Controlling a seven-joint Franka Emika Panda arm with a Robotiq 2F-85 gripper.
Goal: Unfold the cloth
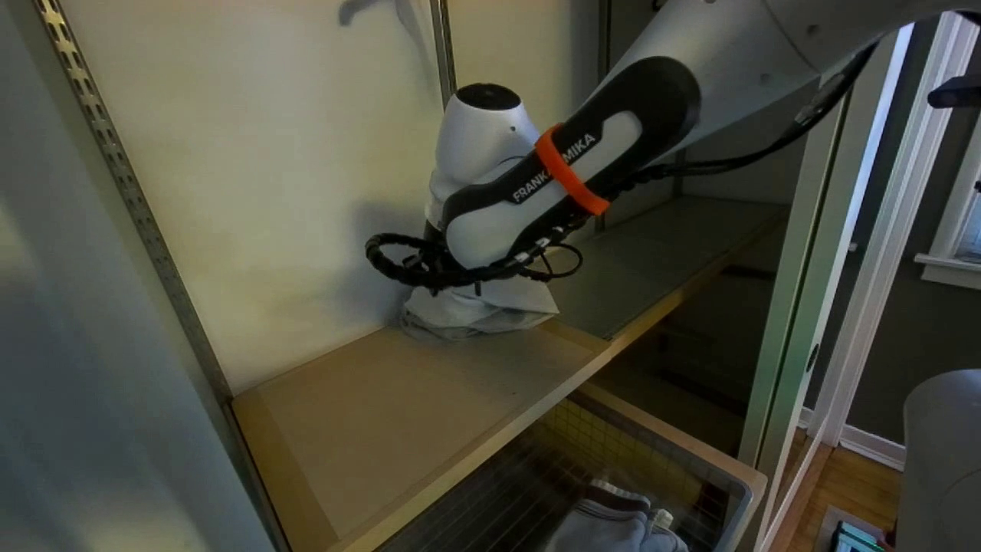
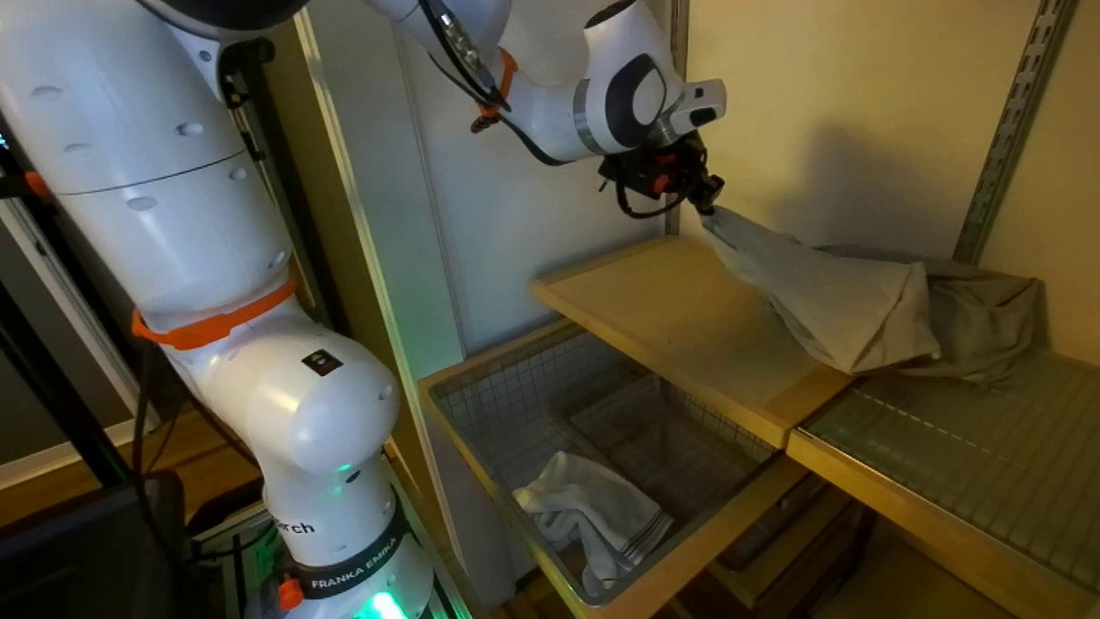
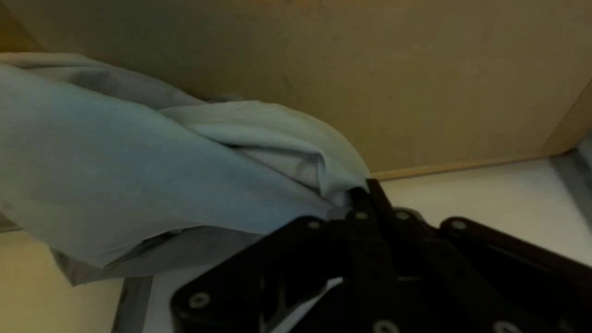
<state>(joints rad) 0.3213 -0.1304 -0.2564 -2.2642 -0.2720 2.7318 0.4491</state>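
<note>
In the wrist view I see the black gripper (image 3: 365, 190), jaws pressed together on a gathered end of pale grey cloth (image 3: 152, 171). Cloth widens toward the left edge, creased, one fold curling over beside the gripper, darker layer along the lower side. Behind: tan shelf board (image 3: 416, 83), pale wall (image 3: 471, 208), grey strips (image 3: 132, 300) lower left and right edge.

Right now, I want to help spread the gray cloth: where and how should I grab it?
Probably by the bunched end of the gray cloth, pinched from the open front of the shelf. That end lies there in folds, with the wall behind it, while the gripper pinches the raised, narrow end.
</note>
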